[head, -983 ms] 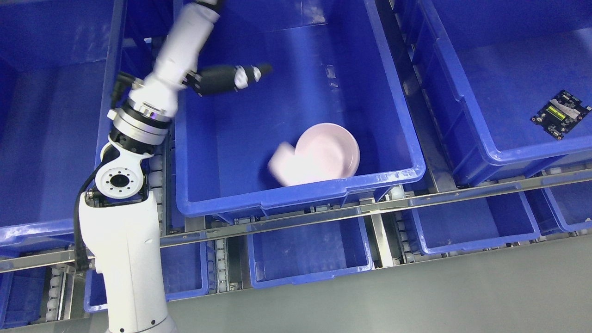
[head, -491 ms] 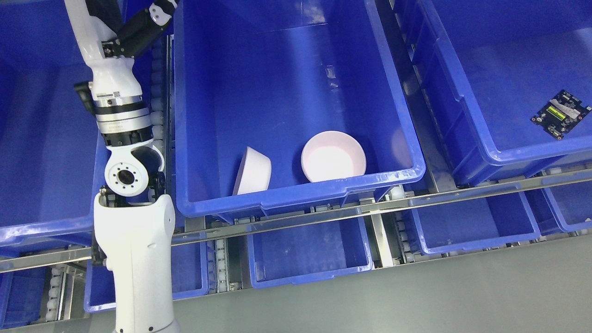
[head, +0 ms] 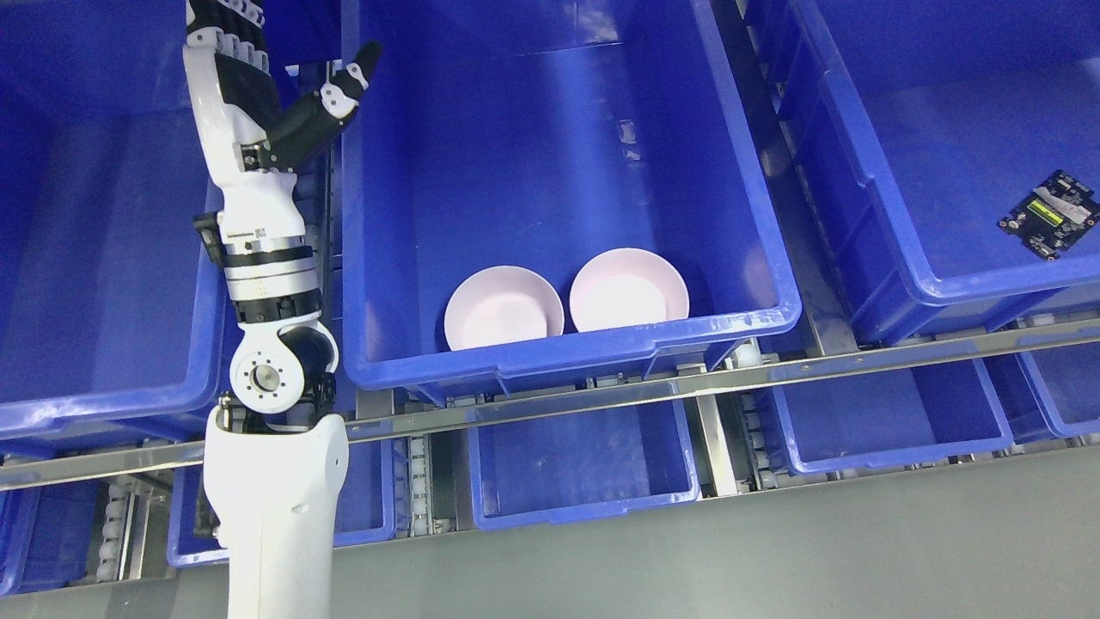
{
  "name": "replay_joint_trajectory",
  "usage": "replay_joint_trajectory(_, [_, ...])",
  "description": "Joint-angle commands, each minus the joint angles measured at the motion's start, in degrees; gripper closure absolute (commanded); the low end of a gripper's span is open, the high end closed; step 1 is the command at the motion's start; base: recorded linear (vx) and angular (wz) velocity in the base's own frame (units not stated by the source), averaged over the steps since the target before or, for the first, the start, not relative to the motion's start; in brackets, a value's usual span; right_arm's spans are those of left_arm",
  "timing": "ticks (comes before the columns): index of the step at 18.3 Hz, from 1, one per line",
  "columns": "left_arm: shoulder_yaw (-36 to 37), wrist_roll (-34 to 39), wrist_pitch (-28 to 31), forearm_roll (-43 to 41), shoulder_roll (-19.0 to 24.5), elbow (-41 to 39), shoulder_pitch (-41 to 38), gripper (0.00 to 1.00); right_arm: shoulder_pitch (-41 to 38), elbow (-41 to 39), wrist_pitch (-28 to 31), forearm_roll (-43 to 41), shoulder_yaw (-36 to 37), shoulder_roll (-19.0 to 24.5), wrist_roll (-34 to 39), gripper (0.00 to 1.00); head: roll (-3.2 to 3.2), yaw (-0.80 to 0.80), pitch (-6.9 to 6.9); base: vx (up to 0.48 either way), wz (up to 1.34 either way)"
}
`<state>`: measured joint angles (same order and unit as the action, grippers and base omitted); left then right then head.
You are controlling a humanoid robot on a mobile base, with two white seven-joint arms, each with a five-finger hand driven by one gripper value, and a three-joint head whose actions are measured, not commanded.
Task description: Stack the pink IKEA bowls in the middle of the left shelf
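Now two pink bowls, left bowl (head: pixel 504 307) and right bowl (head: pixel 629 289), side by side and upright at front wall of middle bin (head: pixel 567 352), rims just touching or nearly. Not stacked. Left hand (head: pixel 258 82) raised outside bin's left wall, fingers spread, empty. Probably light, rigid, smooth plastic, slippery; best pinched at rim, thumb inside. Right hand out of view.

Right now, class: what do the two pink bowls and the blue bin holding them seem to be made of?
Left bowl and right bowl: probably plastic or glazed ceramic; smooth, evenly pale pink, with a soft sheen. The look leaves it open. Blue bin: moulded plastic, judging by its glossy uniform colour, rounded thick rim and light scuffs.
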<state>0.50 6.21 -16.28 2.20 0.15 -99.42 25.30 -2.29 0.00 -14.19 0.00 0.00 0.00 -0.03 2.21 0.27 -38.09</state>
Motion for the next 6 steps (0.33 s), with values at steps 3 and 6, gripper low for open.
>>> replay_joint_trajectory(3, [1.1, -2.7, 0.1, 0.5, 0.9, -1.5, -3.2, 0.02, 0.0, -1.0, 0.0, -0.1, 0.3, -1.0, 0.0, 0.0, 0.0, 0.0, 0.0, -0.058, 0.1])
replay_joint_trajectory(6, [0.6, -3.0, 0.1, 0.5, 0.9, -1.5, -3.3, 0.02, 0.0, -1.0, 0.0, -0.1, 0.3, -1.0, 0.0, 0.0, 0.0, 0.0, 0.0, -0.064, 0.07])
